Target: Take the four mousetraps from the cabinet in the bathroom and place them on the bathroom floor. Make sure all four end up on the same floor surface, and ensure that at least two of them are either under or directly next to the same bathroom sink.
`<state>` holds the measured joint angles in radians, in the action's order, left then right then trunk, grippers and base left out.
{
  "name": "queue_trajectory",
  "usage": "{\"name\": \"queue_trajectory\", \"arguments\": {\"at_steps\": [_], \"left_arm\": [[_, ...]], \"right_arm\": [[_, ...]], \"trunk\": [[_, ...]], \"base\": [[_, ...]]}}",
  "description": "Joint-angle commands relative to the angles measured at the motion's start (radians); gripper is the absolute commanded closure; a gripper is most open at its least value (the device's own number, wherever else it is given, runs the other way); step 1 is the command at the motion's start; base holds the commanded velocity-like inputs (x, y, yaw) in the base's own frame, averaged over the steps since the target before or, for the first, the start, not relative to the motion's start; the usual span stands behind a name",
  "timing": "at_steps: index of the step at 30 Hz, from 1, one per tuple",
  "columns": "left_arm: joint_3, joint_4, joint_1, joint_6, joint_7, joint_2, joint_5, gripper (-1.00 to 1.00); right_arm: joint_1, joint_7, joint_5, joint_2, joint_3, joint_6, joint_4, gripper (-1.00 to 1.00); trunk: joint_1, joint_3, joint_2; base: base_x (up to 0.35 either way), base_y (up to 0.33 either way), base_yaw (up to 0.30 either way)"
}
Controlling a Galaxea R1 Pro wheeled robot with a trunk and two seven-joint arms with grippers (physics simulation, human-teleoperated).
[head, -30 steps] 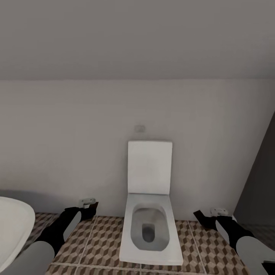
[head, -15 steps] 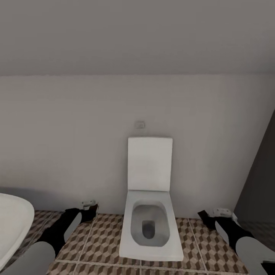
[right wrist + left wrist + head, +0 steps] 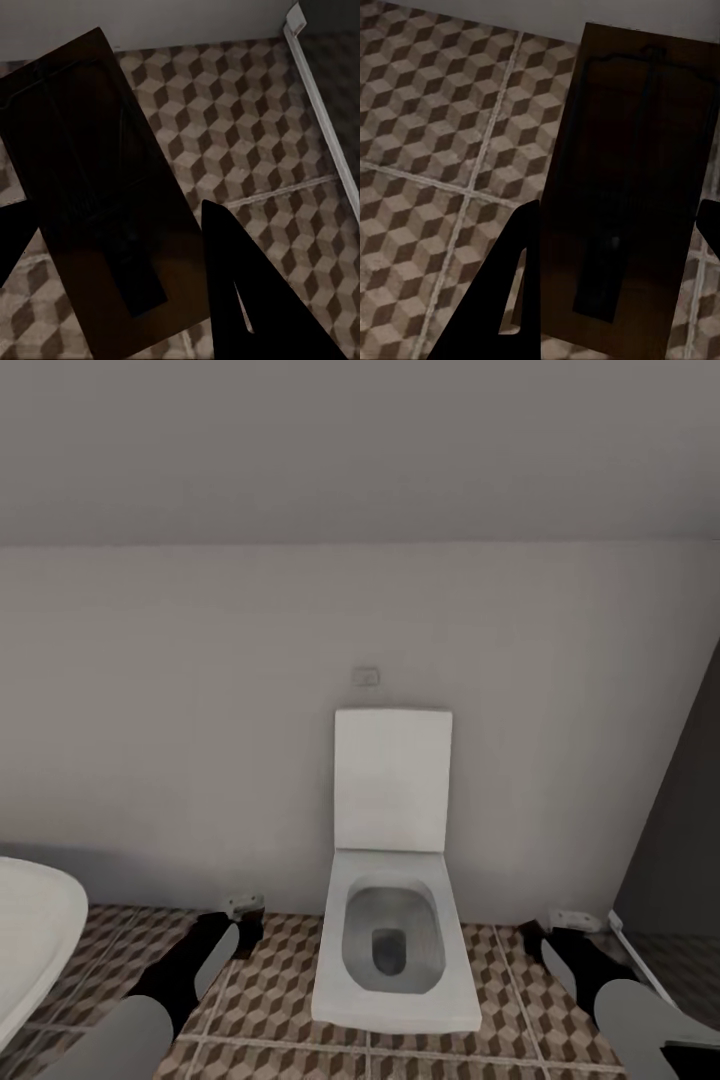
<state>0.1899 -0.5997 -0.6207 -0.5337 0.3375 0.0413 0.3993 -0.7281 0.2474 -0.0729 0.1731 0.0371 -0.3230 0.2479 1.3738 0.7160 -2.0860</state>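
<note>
— What has the left gripper (image 3: 615, 225) got?
— It is clamped on a mousetrap (image 3: 622, 187), a flat dark-brown board with a wire frame, held between its two black fingers (image 3: 506, 300) above the bathroom floor (image 3: 427, 150).
— And the right gripper (image 3: 112, 247)?
— Clenched on a second mousetrap (image 3: 97, 187), the board slanting between its fingers (image 3: 247, 292), again over the cube-patterned tiles, with a white skirting strip (image 3: 319, 112) beyond it.
— What lies ahead of them?
— In the head view, a white toilet (image 3: 392, 920) with its lid raised stands against the wall, between the two arms. A white curved rim (image 3: 30, 930), perhaps the sink, sits outside the left arm (image 3: 170, 980).
</note>
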Motion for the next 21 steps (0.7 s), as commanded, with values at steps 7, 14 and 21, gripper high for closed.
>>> {"name": "queue_trajectory", "arguments": {"at_steps": [7,14,21], "left_arm": [[0.007,0.001,-0.001,-0.013,0.025,0.002,0.014,1.00],[0.005,-0.003,-0.001,-0.079,0.027,0.004,0.015,1.00],[0.005,-0.003,-0.001,-0.081,0.028,0.005,0.014,1.00]], "right_arm": [[0.000,0.001,-0.008,-0.004,0.003,-0.019,0.002,1.00],[0.001,0.001,-0.013,-0.003,0.004,-0.154,0.002,1.00],[0.000,0.001,-0.013,-0.003,0.004,-0.157,0.002,1.00]], "trunk": [[0.027,0.023,-0.050],[0.054,0.045,-0.099],[0.080,0.067,-0.148]], "base": [[0.000,0.000,0.000],[0.000,0.000,0.000],[0.000,0.000,0.000]]}}
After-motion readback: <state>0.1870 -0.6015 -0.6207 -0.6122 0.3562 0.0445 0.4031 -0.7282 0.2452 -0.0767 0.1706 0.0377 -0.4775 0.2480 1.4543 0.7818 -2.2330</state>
